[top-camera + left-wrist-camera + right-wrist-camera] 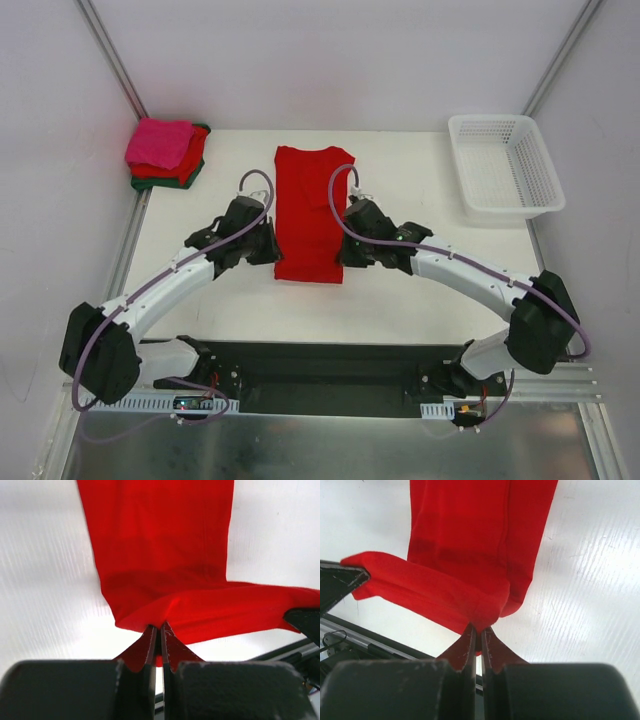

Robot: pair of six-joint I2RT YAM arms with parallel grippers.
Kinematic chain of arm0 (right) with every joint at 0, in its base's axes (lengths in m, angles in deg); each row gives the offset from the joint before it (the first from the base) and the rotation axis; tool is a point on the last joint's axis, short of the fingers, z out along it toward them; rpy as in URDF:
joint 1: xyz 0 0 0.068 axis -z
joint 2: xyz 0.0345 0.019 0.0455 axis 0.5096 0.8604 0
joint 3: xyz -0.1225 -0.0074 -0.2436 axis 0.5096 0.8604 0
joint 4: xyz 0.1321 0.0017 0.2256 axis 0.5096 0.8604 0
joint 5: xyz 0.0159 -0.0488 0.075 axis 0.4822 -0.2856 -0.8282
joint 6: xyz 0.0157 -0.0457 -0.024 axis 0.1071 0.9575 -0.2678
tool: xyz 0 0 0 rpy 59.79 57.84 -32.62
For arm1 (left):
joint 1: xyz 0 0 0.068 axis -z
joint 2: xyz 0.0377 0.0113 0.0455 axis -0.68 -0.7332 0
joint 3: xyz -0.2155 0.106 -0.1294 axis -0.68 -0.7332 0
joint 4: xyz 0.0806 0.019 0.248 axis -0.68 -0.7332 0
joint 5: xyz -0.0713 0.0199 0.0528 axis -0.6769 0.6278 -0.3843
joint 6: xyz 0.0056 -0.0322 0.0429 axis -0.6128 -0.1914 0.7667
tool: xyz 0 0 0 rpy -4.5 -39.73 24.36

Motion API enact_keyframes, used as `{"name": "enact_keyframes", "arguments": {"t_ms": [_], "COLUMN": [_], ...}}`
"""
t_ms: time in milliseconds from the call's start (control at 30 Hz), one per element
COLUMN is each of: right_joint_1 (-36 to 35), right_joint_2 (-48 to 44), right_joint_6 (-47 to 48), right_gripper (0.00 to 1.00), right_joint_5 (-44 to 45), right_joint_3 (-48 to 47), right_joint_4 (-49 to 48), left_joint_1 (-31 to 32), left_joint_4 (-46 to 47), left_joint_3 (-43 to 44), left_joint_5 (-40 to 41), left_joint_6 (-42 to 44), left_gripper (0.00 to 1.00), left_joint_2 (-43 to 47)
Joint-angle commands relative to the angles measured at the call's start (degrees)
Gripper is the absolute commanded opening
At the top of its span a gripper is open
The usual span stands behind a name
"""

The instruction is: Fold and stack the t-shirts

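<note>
left hand [159,628]: closed, pinching red t-shirt [308,200] at its near-left corner | right hand [479,630]: closed, pinching near-right corner | shirt: long strip, middle of surface [420,290] | folded stack [165,155]: far-left corner

White table [420,300] between pale walls [330,60].
</note>
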Motion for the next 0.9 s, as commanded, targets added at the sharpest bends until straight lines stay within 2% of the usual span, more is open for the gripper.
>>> {"name": "enact_keyframes", "arguments": {"t_ms": [0, 267, 867], "right_joint_1": [3.23, 8.33, 14.58], "right_joint_2": [2.35, 8.51, 17.39], "right_joint_6": [3.77, 6.41, 9.84], "right_gripper": [0.01, 0.01, 0.01], "right_joint_5": [-3.71, -9.77, -15.22], "right_joint_3": [-3.81, -7.07, -12.52], "right_joint_4": [-0.45, -2.82, -5.11], "left_joint_1": [-3.14, -9.03, -9.91], "left_joint_4": [2.95, 4.36, 8.58], "left_joint_3": [4.46, 8.76, 16.50], "left_joint_5": [1.44, -0.93, -2.25], "left_joint_6": [4.05, 6.86, 9.33], "left_gripper": [0.00, 0.00, 0.00], "left_joint_2": [-3.87, -9.33, -23.65]}}
